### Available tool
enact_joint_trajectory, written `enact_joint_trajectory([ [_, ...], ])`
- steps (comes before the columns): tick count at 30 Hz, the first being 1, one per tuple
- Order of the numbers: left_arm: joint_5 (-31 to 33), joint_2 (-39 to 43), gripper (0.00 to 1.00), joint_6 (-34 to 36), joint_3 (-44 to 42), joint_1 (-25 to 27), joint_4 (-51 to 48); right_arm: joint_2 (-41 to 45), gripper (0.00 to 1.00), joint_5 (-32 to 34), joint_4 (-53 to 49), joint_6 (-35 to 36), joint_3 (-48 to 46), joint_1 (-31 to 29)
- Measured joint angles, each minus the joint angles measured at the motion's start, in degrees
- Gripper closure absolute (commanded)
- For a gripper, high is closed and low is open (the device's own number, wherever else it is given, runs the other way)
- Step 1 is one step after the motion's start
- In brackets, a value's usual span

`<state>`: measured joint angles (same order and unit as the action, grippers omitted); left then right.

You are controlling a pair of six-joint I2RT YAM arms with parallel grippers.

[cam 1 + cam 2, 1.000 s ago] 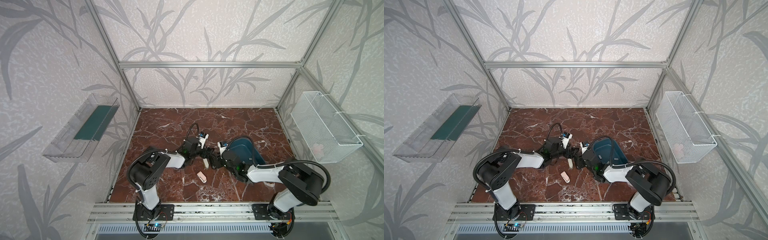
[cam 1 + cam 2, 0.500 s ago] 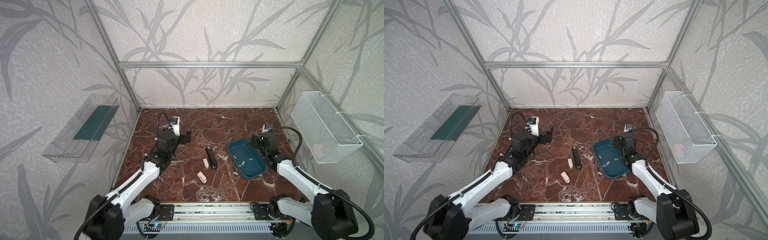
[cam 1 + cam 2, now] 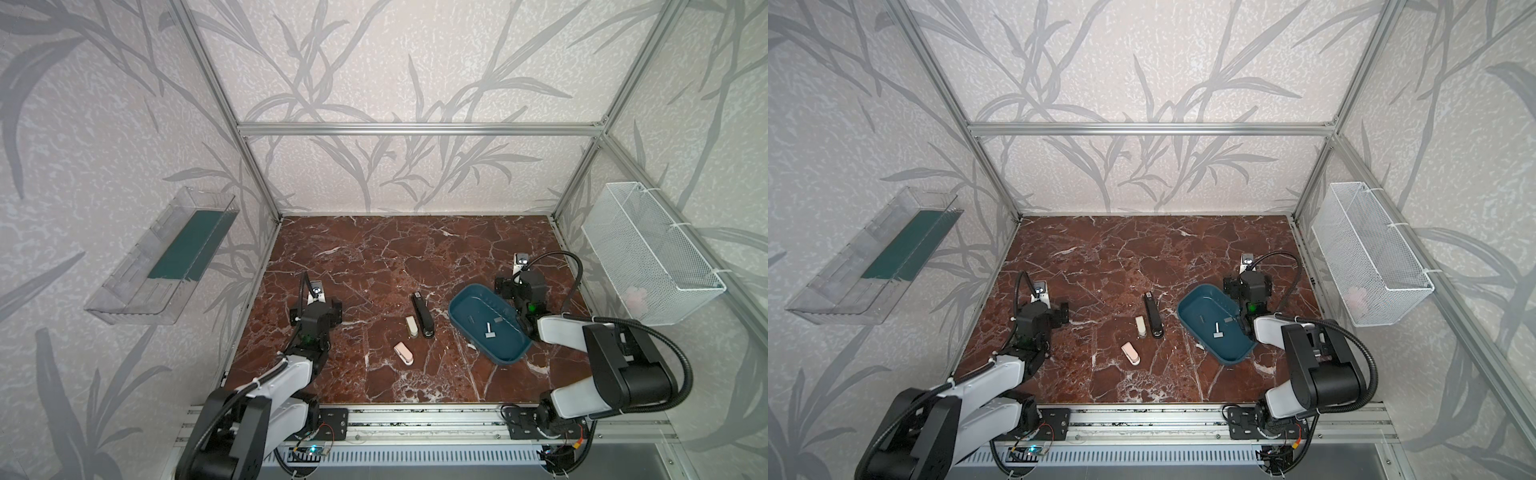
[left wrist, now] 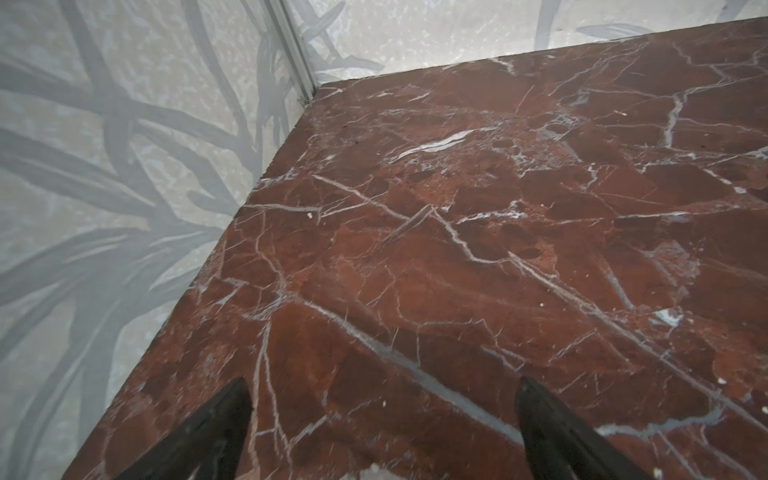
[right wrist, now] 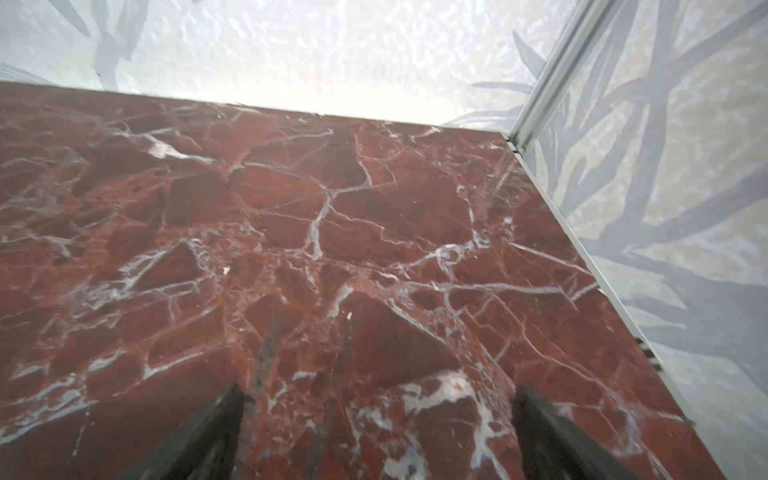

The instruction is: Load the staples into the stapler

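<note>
The black stapler (image 3: 422, 316) (image 3: 1153, 316) lies shut on the marble floor near the middle. The staples (image 3: 490, 332) (image 3: 1217, 332) are small grey strips lying in the blue tray (image 3: 465, 309) (image 3: 1192, 309) to its right. My left gripper (image 3: 316, 311) (image 3: 1040, 313) hovers left of the stapler, well apart from it. In the left wrist view the left gripper (image 4: 384, 388) is open over bare marble. My right gripper (image 3: 521, 286) (image 3: 1246, 286) sits just behind the tray's right rim. In the right wrist view the right gripper (image 5: 378, 395) is open and empty.
A small cream object (image 3: 412, 326) lies beside the stapler and a pink one (image 3: 403, 353) nearer the front. A clear shelf (image 3: 166, 266) hangs on the left wall. A white wire basket (image 3: 648, 257) hangs on the right wall.
Both grippers have left the stapler in the middle, opened, and drawn back to their own sides. The stapler lies shut where they left it.
</note>
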<state>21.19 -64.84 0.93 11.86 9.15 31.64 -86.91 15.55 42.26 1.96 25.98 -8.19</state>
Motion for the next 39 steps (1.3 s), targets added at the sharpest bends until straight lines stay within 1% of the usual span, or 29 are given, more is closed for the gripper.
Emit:
enact_joint_trajectory([
  [2,-2.69,-4.33,0.0,-0.46,2.58,-1.38,2.58,-0.5,0.01,-1.14,2.62,-0.35,-1.86,0.04],
  [5,-4.76,-9.49,0.0,-0.92,5.18,-2.12,7.37,-1.7,0.01,-2.12,7.87,-0.33,-3.65,0.37],
  [7,-5.53,-11.56,0.0,-0.92,7.02,-2.21,7.45,-2.93,0.01,-2.12,11.72,-0.39,-4.72,0.37],
  [10,-6.49,-13.27,0.0,-0.63,9.03,-2.43,8.22,-3.48,0.01,-2.08,14.25,-0.39,-5.79,0.37],
  [13,-8.02,-14.69,0.0,0.74,8.76,-2.71,11.21,-3.5,0.01,-2.1,15.3,-0.37,-5.95,0.37],
  [15,-8.68,-18.6,0.0,0.2,6.95,-4.39,19.21,-3.52,0.01,-2.1,15.82,-0.33,-5.95,0.37],
  [16,-8.85,-21.99,0.0,-0.09,5.81,-5.81,24.26,-3.52,0.01,-2.1,15.8,-0.33,-5.95,0.37],
  [17,-9.07,-24.72,0.0,-0.46,4.81,-6.91,26.6,-3.54,0.01,-2.1,15.78,-0.31,-5.95,0.37],
  [18,-9.2,-25.62,0.0,-0.72,4.09,-7.85,25.92,-3.56,0.01,-2.1,15.8,-0.31,-5.92,0.37],
  [21,-10.21,-24.52,0.0,-0.98,5.42,-8.48,21.31,-3.58,0.01,-2.1,15.8,-0.26,-5.92,0.37],
  [26,-9.62,-24.83,0.01,-2.16,9.57,-8.55,22.23,-3.61,0.01,-2.1,15.89,-0.17,-5.92,0.37],
  [39,-8.83,-24.94,0.01,-2.47,9.53,-8.55,22.45,-3.76,0.01,-2.12,16.02,0.13,-5.84,0.22],
])
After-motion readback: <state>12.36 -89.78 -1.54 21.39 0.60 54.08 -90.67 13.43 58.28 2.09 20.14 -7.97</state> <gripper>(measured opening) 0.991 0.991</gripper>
